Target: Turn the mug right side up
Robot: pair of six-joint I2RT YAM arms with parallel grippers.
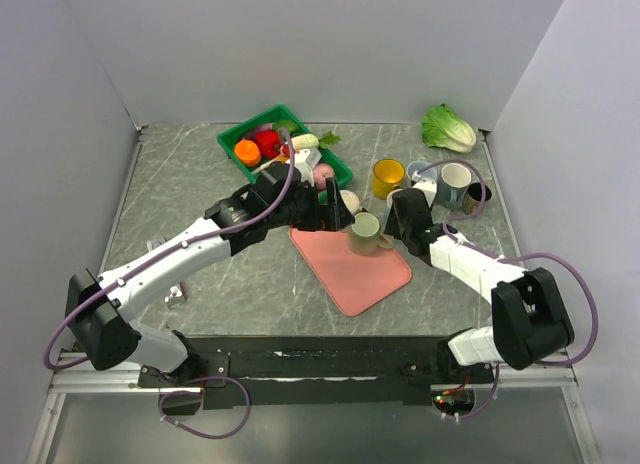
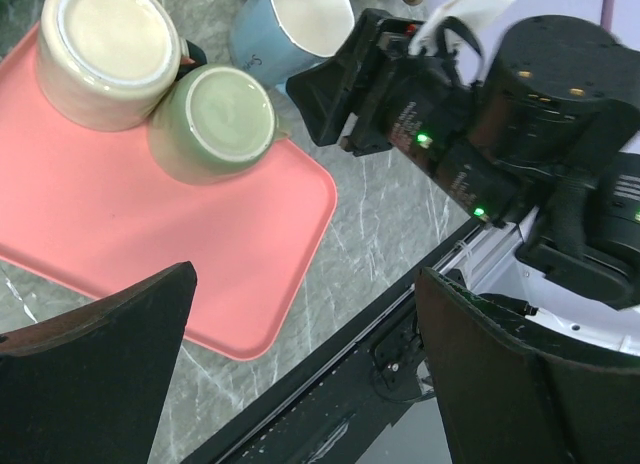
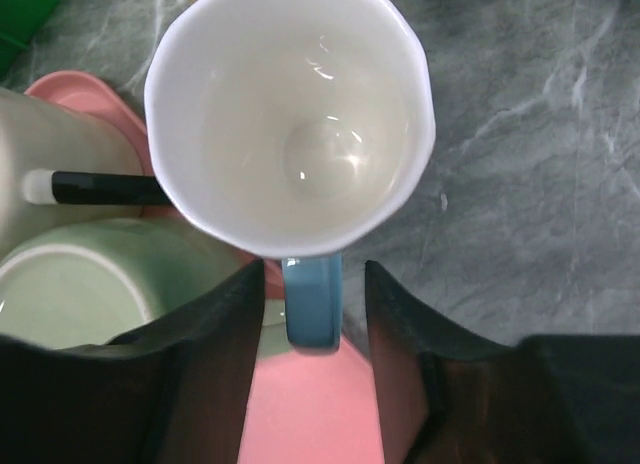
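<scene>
**Right wrist view.** The right pincer [image 3: 312, 322] is shown partly open, with nothing gripped. The blue mug [image 3: 290, 124] stands upright directly ahead of the fingers, its white inside turned up. Its handle [image 3: 312, 304] points back into the gap between the jaws and is apart from both. A green mug [image 3: 70, 284] is seen to the left of the left finger. A pink tray [image 3: 310, 409] lies beneath the gap, and the marbled table [image 3: 530, 134] is seen ahead to the right.

**Left wrist view.** The left pincer [image 2: 300, 384] is spread wide and empty above the tray's corner. Ahead and to its left, the green mug and a cream mug [image 2: 105, 49] are set touching on the tray. The blue mug is found further ahead, just beside the right pincer.

**Top view.** Both pincers are held near each other at the tray's far end. A green basket [image 1: 228, 149] lies beyond the left pincer, and a yellow mug [image 1: 388, 176] and a cabbage [image 1: 448, 129] lie beyond the right.
</scene>
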